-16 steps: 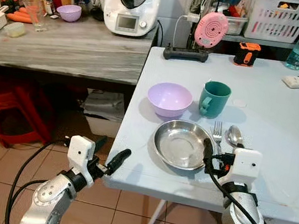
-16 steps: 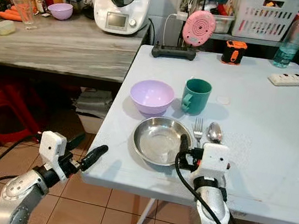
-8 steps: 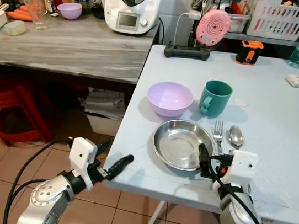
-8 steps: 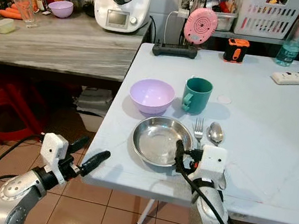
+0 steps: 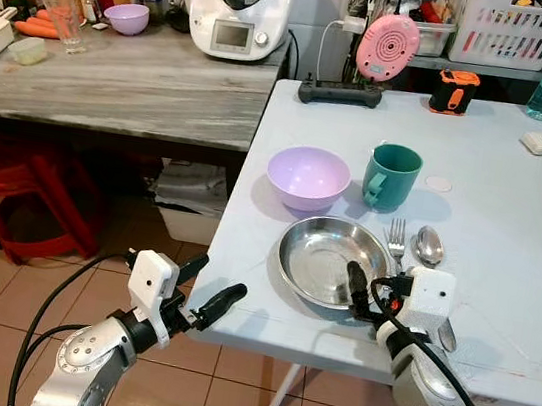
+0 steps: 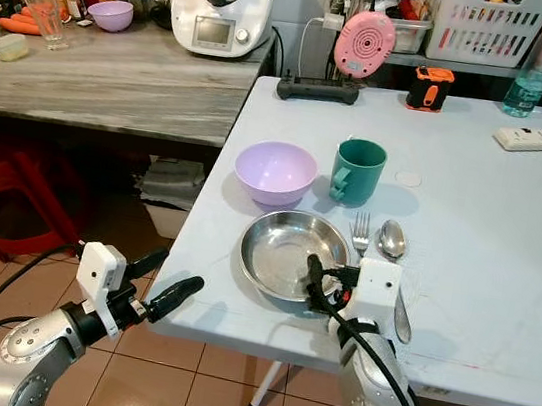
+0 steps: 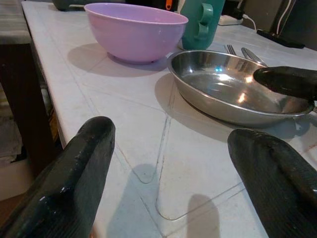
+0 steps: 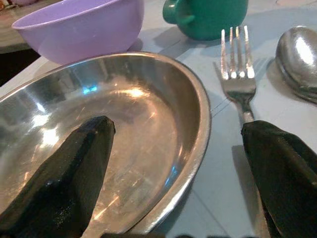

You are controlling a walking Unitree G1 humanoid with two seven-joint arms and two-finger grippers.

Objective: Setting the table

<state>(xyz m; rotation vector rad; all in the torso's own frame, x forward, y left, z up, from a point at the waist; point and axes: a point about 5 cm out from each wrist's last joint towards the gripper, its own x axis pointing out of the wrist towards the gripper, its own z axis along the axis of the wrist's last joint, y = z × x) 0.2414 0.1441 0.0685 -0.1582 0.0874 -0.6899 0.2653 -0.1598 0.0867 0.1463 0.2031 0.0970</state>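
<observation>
My right end effector [image 5: 367,295] is straddling the near right rim of the steel plate [image 5: 329,260], fingers spread, one inside the plate, one over the fork [image 5: 396,243]. Beyond the plate are sitting the purple bowl [image 5: 307,178] and green mug [image 5: 391,177]. My left end effector [image 5: 205,288] is hovering released off the tabletop [image 5: 511,217] edge.

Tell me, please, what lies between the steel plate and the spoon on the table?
The fork lies between the steel plate and the spoon, tines pointing toward the green mug. The right wrist view shows it best, beside the plate's rim.
</observation>
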